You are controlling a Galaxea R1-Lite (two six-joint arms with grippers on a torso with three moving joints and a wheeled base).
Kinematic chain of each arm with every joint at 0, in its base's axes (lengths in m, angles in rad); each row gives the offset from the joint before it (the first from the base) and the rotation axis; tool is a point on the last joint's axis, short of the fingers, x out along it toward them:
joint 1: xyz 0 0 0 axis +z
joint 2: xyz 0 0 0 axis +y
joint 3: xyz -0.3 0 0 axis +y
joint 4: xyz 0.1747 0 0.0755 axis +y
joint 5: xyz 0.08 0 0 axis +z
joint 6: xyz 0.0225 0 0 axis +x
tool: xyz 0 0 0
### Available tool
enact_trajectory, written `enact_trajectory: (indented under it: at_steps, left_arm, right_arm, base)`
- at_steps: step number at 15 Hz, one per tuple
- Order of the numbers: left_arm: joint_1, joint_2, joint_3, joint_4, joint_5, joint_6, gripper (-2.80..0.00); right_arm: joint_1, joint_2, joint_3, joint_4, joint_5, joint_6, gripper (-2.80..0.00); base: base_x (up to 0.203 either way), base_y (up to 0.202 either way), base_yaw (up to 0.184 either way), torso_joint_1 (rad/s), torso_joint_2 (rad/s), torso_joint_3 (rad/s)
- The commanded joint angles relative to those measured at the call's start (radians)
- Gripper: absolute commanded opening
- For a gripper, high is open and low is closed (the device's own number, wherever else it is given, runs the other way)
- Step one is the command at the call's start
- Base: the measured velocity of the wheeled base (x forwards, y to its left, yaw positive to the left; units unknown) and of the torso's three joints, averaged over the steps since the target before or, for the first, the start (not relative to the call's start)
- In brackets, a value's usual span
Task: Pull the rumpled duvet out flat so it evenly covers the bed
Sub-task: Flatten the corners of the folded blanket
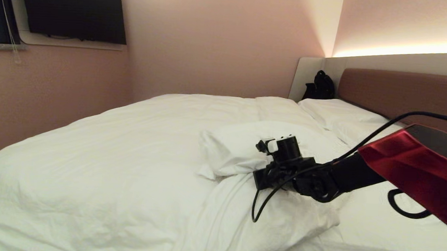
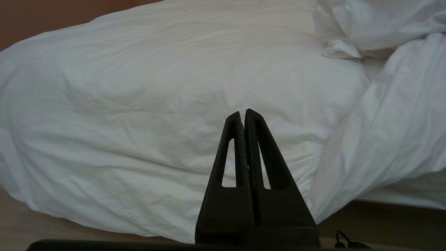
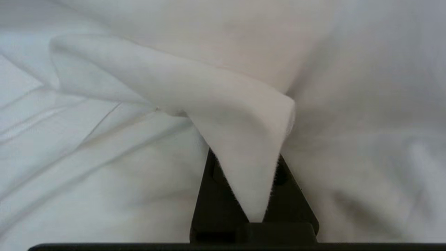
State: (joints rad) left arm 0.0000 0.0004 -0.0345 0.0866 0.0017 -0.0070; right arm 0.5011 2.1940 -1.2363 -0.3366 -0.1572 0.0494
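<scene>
The duvet (image 1: 103, 161) is spread over the left of the bed (image 1: 394, 226), but a corner is folded back at centre frame, leaving the lower right uncovered. That fold is clamped in the right end effector (image 3: 254, 188). The left end effector (image 2: 244, 120) is parked low, pressed together and empty. Pulling flat remains. No containers are seen except a black bag.

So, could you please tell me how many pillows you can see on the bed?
2. One pillow lies at the headboard, near the black bag in the corner; a second lies beside it, nearer the robot. The duvet may hide others.
</scene>
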Motion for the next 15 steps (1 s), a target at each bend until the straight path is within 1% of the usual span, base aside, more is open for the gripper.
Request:
enact_trajectory:
  at_steps: [1,3,5,6,8,10,12,13,15]
  left_arm:
    - [-0.001,0.0,-0.001,0.001,0.001,0.0,-2.8]
    - [0.0,0.0,-0.001,0.001,0.001,0.001,-2.8]
    - [0.0,0.0,-0.001,0.001,0.0,0.001,-2.8]
    - [0.0,0.0,0.001,0.001,0.001,0.001,-2.8]
    - [0.0,0.0,-0.001,0.001,0.001,0.001,-2.8]
    - [0.0,0.0,0.0,0.001,0.001,0.001,-2.8]
    - [0.0,0.0,-0.001,0.001,0.0,0.0,-2.8]
    - [0.0,0.0,-0.001,0.001,0.0,0.001,-2.8]
    - [0.0,0.0,-0.001,0.001,0.0,0.001,-2.8]
  right_arm:
    - [0.0,-0.249,0.181,-0.005,-0.007,0.003,-2.8]
    - [-0.001,-0.437,0.385,-0.007,-0.035,0.005,-2.8]
    - [-0.001,-0.548,0.521,-0.007,-0.063,0.008,-2.8]
    - [-0.001,-0.58,0.564,-0.007,-0.072,0.01,-2.8]
    - [-0.006,-0.599,0.59,-0.007,-0.076,0.013,-2.8]
    - [-0.017,-0.626,0.655,-0.007,-0.076,0.016,-2.8]
    - [-0.018,-0.625,0.675,-0.007,-0.075,0.018,-2.76]
    - [-0.018,-0.625,0.683,-0.009,-0.076,0.017,0.0]
    - [-0.018,-0.626,0.689,-0.008,-0.073,0.018,0.0]
  base:
    - [0.0,0.0,0.0,0.0,0.0,0.0]
    - [0.0,0.0,0.0,0.0,0.0,0.0]
    - [0.0,0.0,0.0,0.0,0.0,0.0]
    - [0.0,0.0,0.0,0.0,0.0,0.0]
    - [0.0,0.0,0.0,0.0,0.0,0.0]
    - [0.0,0.0,0.0,0.0,0.0,0.0]
    - [0.0,0.0,0.0,0.0,0.0,0.0]
    - [0.0,0.0,0.0,0.0,0.0,0.0]
    - [0.0,0.0,0.0,0.0,0.0,0.0]
